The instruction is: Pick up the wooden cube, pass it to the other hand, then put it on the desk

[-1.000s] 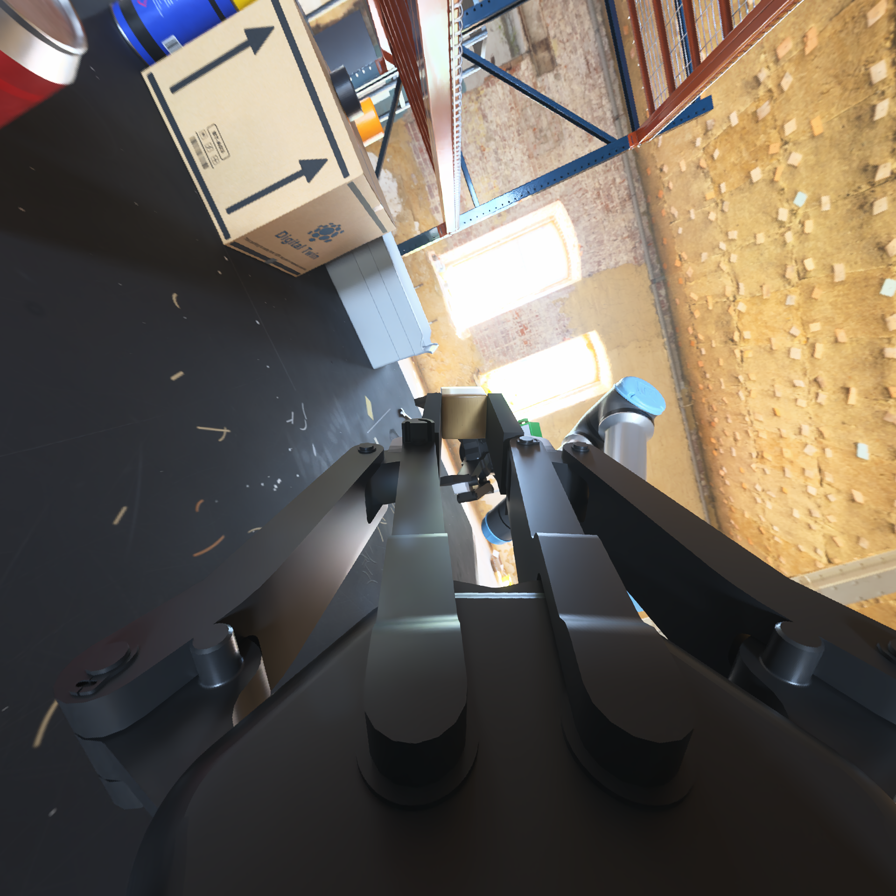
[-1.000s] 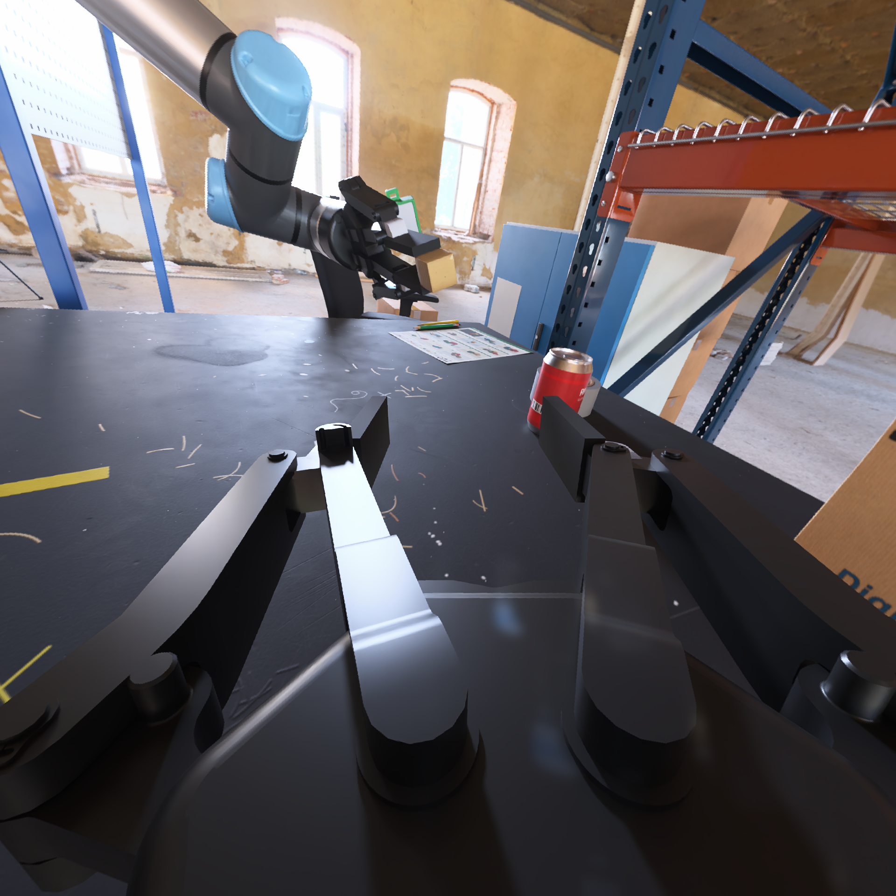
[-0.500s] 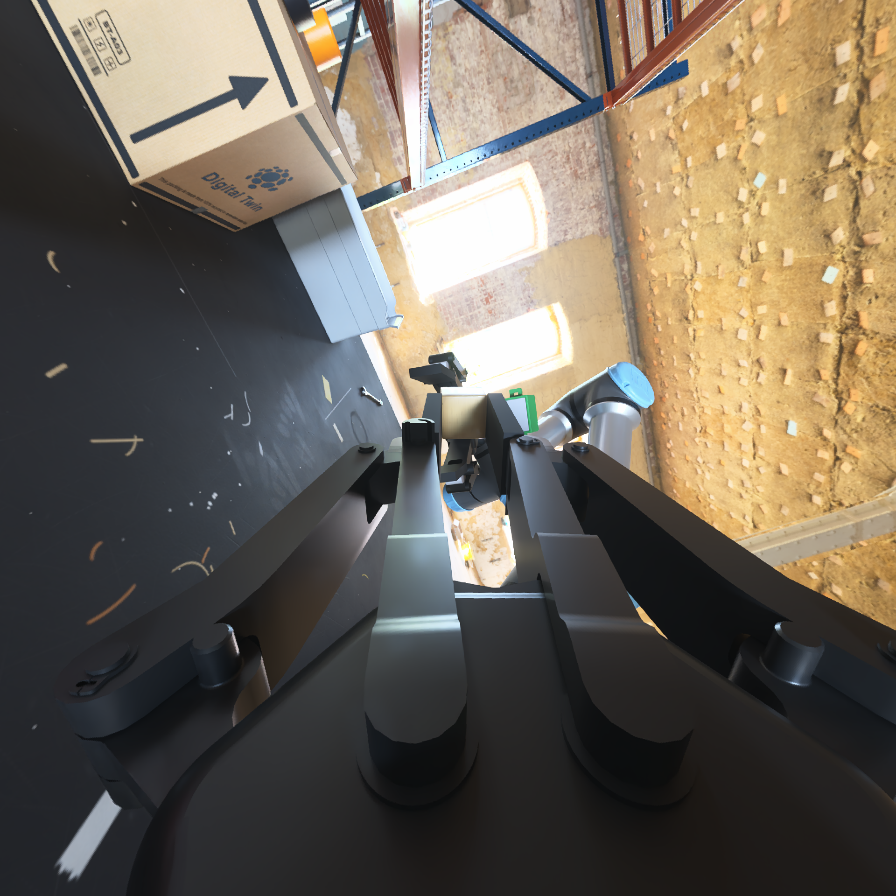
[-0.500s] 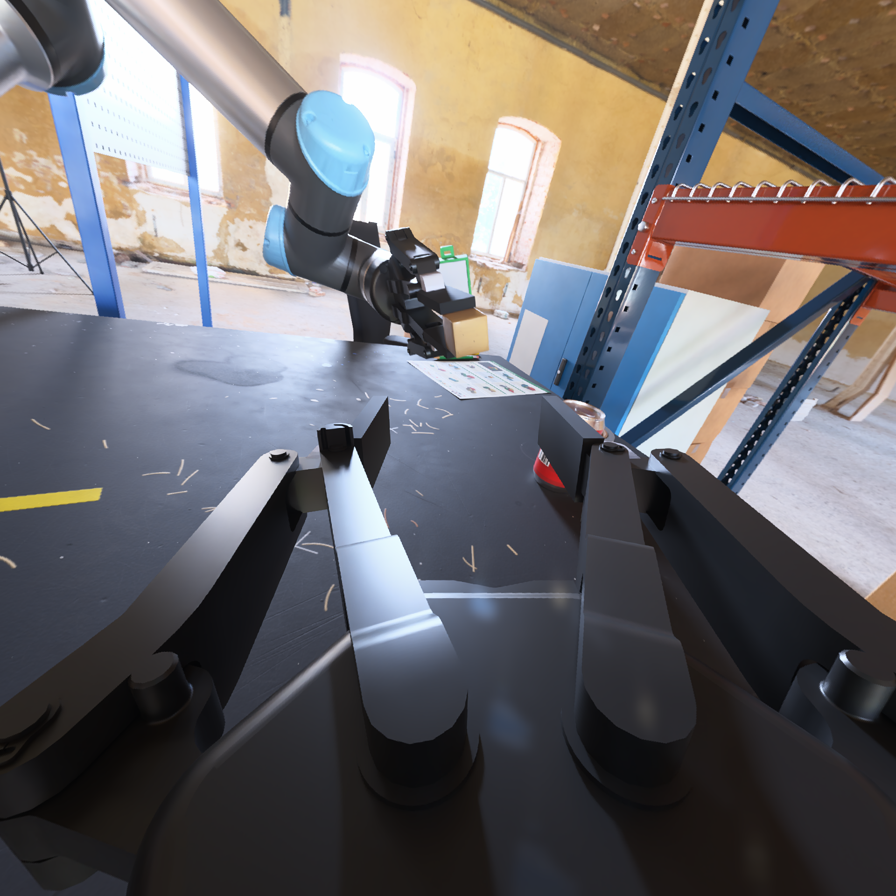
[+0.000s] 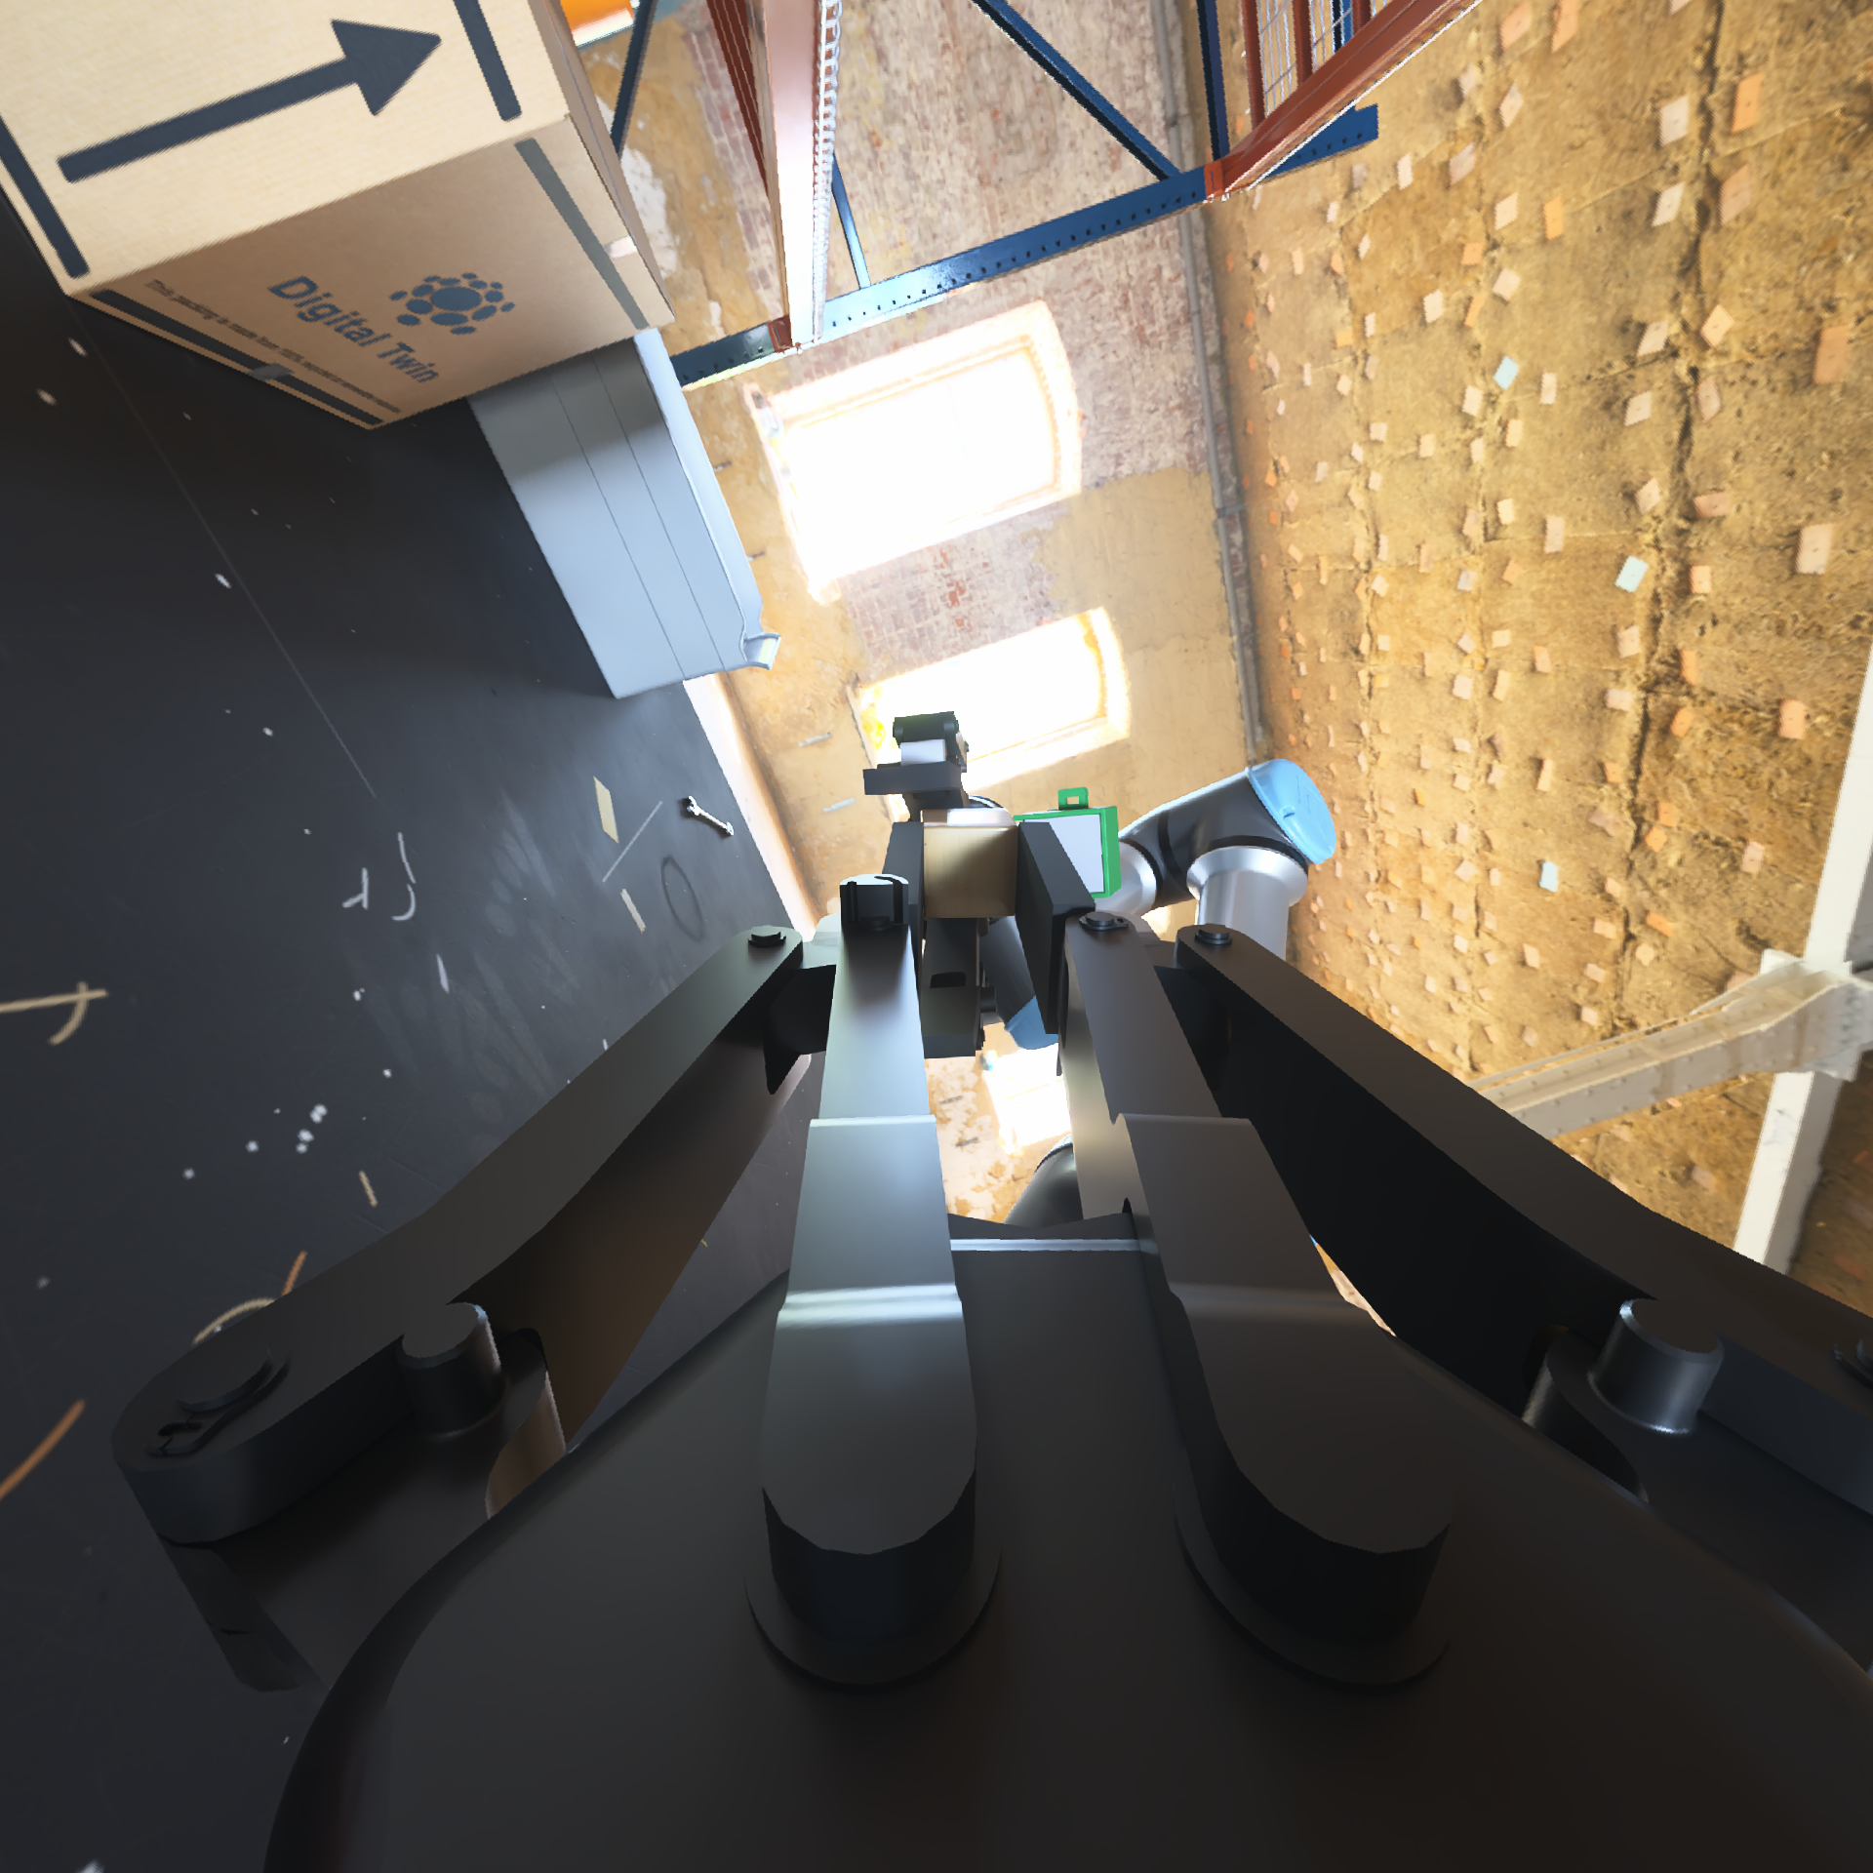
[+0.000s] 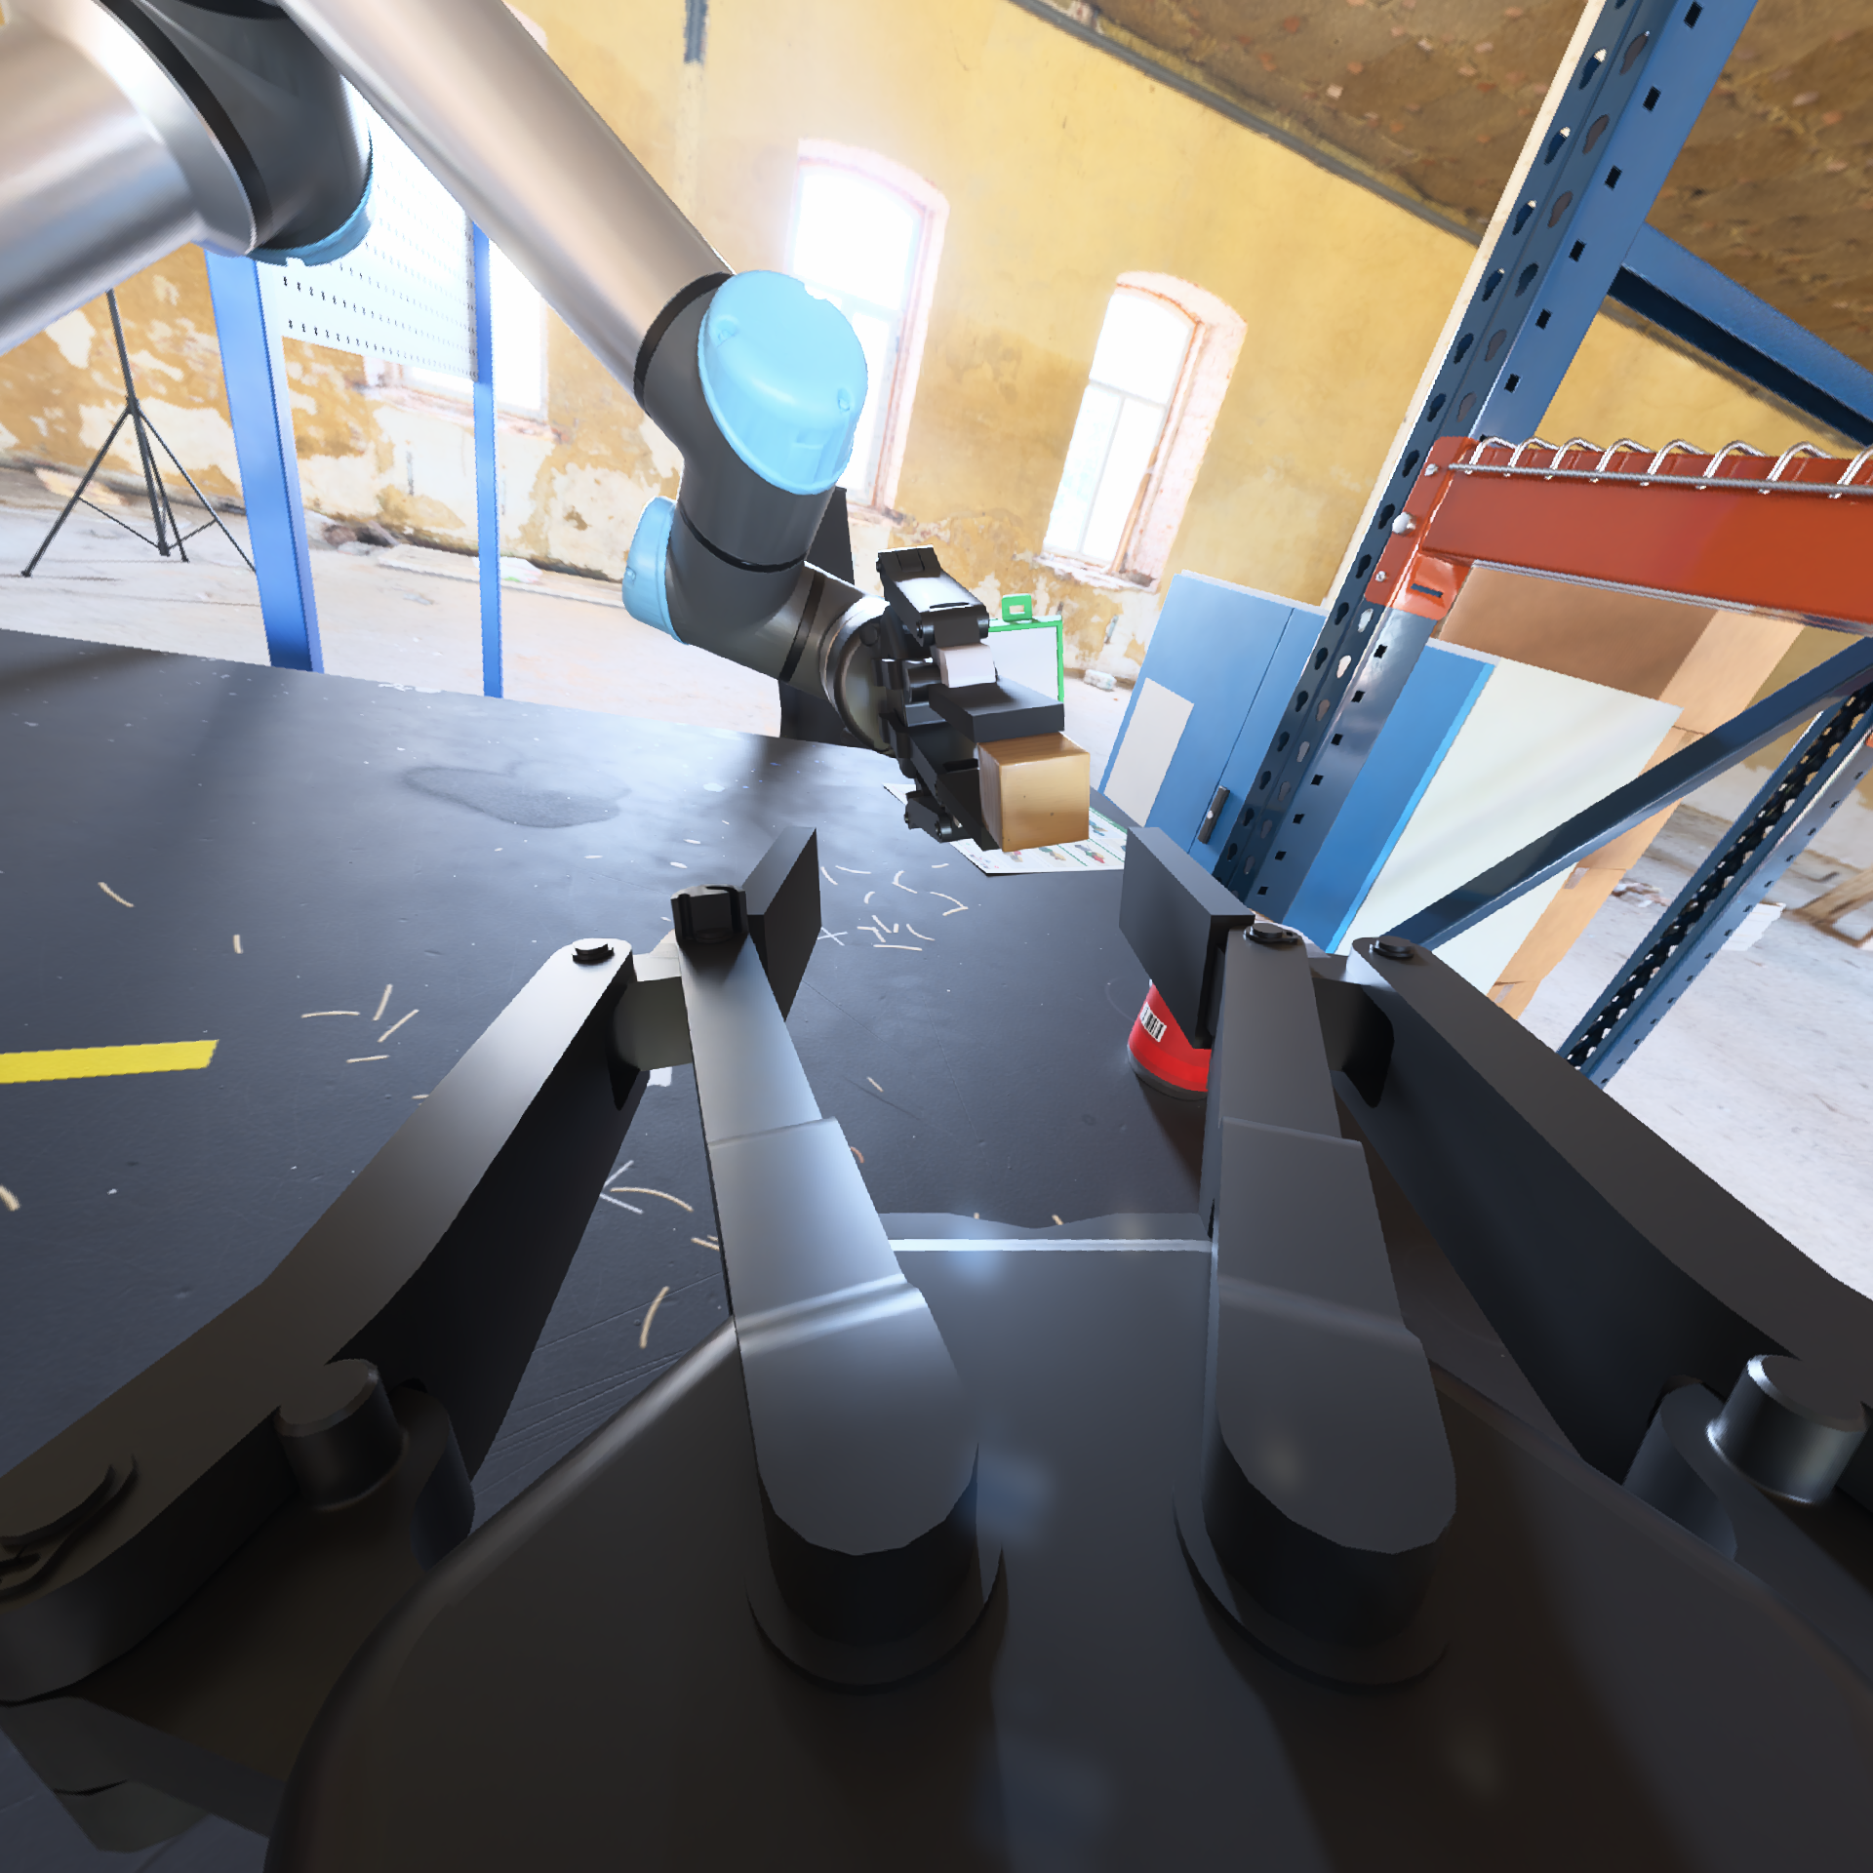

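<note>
Since a second ago the two arms have drawn toward each other: from the right wrist the left arm (image 6: 750, 476) now fills far more of the picture, and the red can (image 6: 1166, 1044) that stood clear on the desk is now mostly hidden behind the right claw's own finger. That left gripper (image 5: 968, 872) is pinching the wooden cube (image 5: 965, 870) between its two pads, as before, one pad flat against each side, and the block is off the desk, held up in the air. Seen from the right wrist, the same wooden cube (image 6: 1034, 801) juts forward out of the left gripper (image 6: 998, 770), with its lit front face and one side face bare. The right gripper (image 6: 968, 902) has its fingers spread wide, nothing between them, and the block sits just beyond and a little above the gap between the fingertips, not touching either one. Below lies the dark desk (image 6: 304, 862), flecked with pale scratches and carrying a yellow stripe (image 6: 101, 1059) to one side; a printed sheet (image 6: 1024, 856) lies flat on it behind the block. From the left wrist, a cardboard box (image 5: 304, 182) and a grey case (image 5: 628, 537) rest on the desk (image 5: 253, 811), the case right beside the box, and a small wrench (image 5: 706, 814) lies near the desk's far edge.
</note>
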Motion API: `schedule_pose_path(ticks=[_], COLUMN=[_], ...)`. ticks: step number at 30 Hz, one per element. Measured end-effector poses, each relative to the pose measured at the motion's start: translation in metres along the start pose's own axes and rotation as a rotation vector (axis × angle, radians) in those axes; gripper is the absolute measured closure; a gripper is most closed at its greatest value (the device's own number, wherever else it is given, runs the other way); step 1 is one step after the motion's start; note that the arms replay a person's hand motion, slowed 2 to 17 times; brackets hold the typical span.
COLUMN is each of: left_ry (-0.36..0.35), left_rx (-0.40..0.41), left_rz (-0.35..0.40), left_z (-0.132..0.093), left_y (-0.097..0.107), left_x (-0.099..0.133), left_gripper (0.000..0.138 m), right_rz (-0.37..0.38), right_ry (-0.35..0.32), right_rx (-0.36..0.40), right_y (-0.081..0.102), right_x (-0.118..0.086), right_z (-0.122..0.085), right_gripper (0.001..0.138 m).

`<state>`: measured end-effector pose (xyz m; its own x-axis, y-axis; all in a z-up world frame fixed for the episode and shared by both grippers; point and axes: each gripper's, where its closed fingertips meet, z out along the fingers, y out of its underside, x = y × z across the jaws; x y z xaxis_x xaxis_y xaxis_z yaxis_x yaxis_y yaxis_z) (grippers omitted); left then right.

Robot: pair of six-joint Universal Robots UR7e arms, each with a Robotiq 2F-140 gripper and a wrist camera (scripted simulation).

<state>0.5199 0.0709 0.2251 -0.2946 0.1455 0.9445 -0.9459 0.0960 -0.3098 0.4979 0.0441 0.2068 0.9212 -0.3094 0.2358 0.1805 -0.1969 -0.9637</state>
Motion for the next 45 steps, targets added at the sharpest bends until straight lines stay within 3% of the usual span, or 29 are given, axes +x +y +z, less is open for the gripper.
schedule_pose_path(ticks=[17,27,36,45], left_ry=[0.046,0.065,0.093,0.097], left_rx=[-0.057,-0.063,-0.062,-0.052], left_rz=[-0.014,-0.032,-0.038,-0.004], left_z=[0.030,0.039,0.044,0.040], left_y=[0.000,0.001,0.003,0.005], left_x=[0.000,-0.001,-0.001,-0.002], left_gripper=[0.114,0.113,0.113,0.081], right_rz=[-0.060,-0.051,-0.025,-0.019], right_ry=[0.058,0.051,0.044,0.049], right_rx=[-0.023,-0.012,0.001,0.039], right_y=[-0.003,-0.002,-0.003,-0.011], right_x=[0.018,0.023,0.021,0.020], right_z=[0.000,-0.011,-0.018,-0.026], right_gripper=[0.076,0.113,0.114,0.114])
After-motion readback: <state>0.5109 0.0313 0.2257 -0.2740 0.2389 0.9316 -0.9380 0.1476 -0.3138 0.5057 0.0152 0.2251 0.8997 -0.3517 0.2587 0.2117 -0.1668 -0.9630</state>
